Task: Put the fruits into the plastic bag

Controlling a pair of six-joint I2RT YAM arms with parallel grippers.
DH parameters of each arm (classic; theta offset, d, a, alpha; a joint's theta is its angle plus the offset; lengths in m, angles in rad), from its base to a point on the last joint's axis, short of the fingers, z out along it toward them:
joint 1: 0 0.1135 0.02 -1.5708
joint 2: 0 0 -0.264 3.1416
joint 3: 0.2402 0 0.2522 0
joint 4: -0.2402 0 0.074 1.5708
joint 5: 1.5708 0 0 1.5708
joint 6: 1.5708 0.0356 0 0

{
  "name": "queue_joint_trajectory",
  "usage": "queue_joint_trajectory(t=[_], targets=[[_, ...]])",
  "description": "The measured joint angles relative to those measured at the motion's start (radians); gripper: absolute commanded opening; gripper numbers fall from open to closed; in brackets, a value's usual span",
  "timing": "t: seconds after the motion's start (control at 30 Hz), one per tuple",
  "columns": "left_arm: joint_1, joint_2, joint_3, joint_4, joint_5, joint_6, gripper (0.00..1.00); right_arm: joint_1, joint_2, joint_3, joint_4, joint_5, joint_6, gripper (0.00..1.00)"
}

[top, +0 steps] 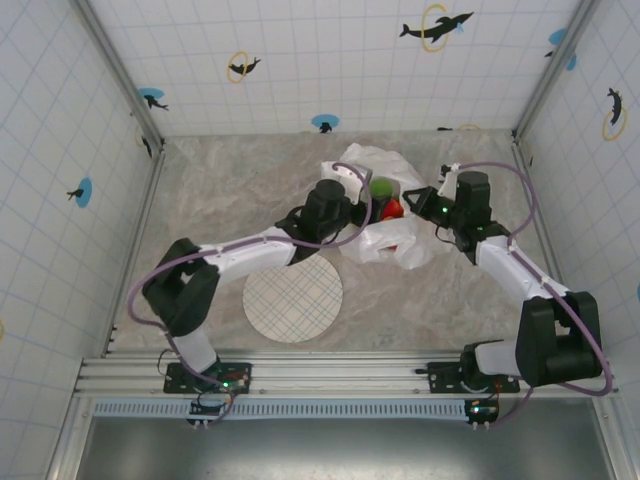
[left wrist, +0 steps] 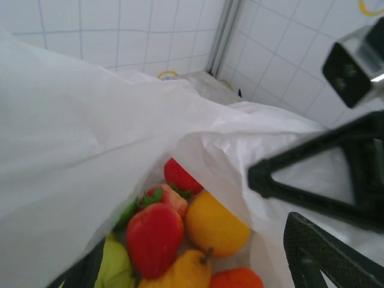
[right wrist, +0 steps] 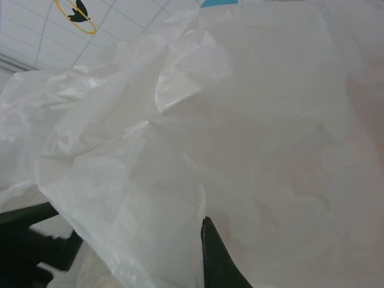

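The white plastic bag point(top: 400, 240) lies at the table's middle back with its mouth held apart. Inside it sit the fruits: a red apple point(left wrist: 154, 237), a strawberry point(left wrist: 170, 195), an orange point(left wrist: 216, 225), a yellow pear point(left wrist: 183, 270) and a green one point(left wrist: 117, 267). From above, a green fruit point(top: 381, 187) and a red fruit point(top: 392, 208) peek out. My left gripper point(top: 362, 205) stands open at the bag's mouth, its fingers point(left wrist: 318, 258) spread on either side of the fruits. My right gripper point(right wrist: 206, 223) is shut on the bag's film at the right rim point(top: 420, 208).
The round cream plate point(top: 293, 297) with the grid pattern lies near the front, left of the bag, with nothing on it. Tiled walls enclose the marble table point(top: 220, 200) on three sides. The right arm's black finger frame point(left wrist: 336, 180) crosses the left wrist view.
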Motion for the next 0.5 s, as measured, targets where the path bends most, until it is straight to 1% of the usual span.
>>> queue_joint_trajectory(t=[0.27,0.4,0.5], targets=[[0.018,-0.222,-0.166,-0.085,0.100,-0.004,0.78,-0.002,0.000,0.000,0.000,0.001,-0.011,0.00],[0.030,-0.320,-0.253,-0.113,0.130,-0.045,0.77,-0.005,0.000,0.000,0.000,0.002,-0.014,0.00],[0.056,-0.376,-0.306,-0.112,0.144,-0.085,0.75,-0.006,0.000,0.000,-0.001,0.002,-0.014,0.00]])
